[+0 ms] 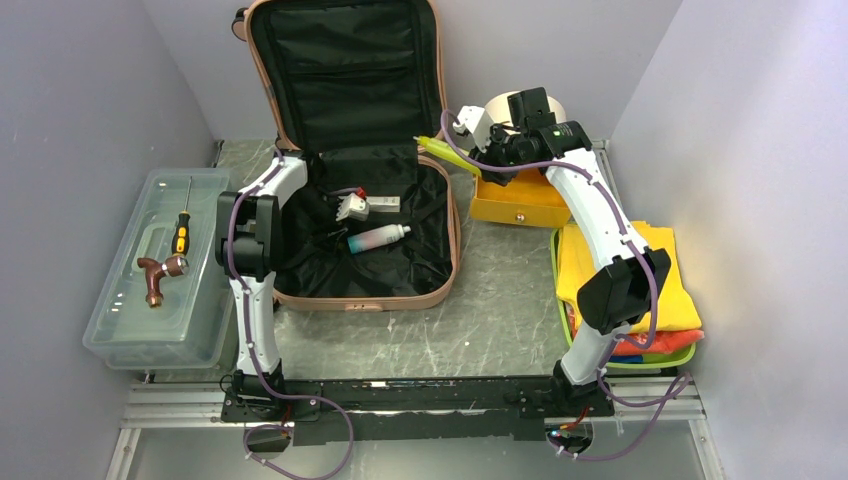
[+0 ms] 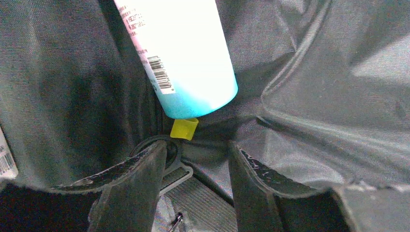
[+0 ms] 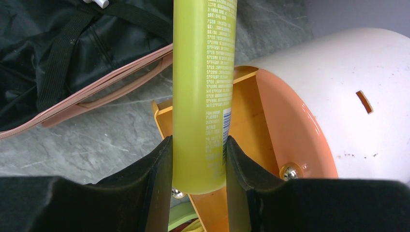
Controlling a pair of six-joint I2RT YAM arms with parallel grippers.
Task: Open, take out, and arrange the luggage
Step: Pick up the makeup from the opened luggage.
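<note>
The large salmon-pink hard-shell luggage (image 1: 345, 70) lies open toward the back left of the grey marbled surface (image 1: 500, 300), its base flat and its lid propped upright against the back wall, with black fabric lining showing in both halves. In the base lie a white tube with a teal end (image 1: 378, 238) and a small white box (image 1: 385, 203), the last near the hinge. The left end effector (image 2: 198, 154) hangs low inside the base with its fingers spread and nothing between them; the teal end of the tube sits just ahead of the fingertips. The right end effector (image 3: 198, 142) pinches a slim lime-green plastic tube (image 3: 203, 72) near one end, holding it above a yellow open box (image 1: 518, 205) just right of the luggage, in front of a white cylinder with an orange face (image 3: 348, 96). At the left edge, a clear plastic lidded bin (image 1: 130, 330) carries a black-and-yellow screwdriver (image 1: 182, 228) and a copper-coloured tap (image 1: 160, 275) on its lid. At the right edge, a lime-green tray (image 1: 620, 360) holds folded yellow cloth (image 1: 665, 290).
</note>
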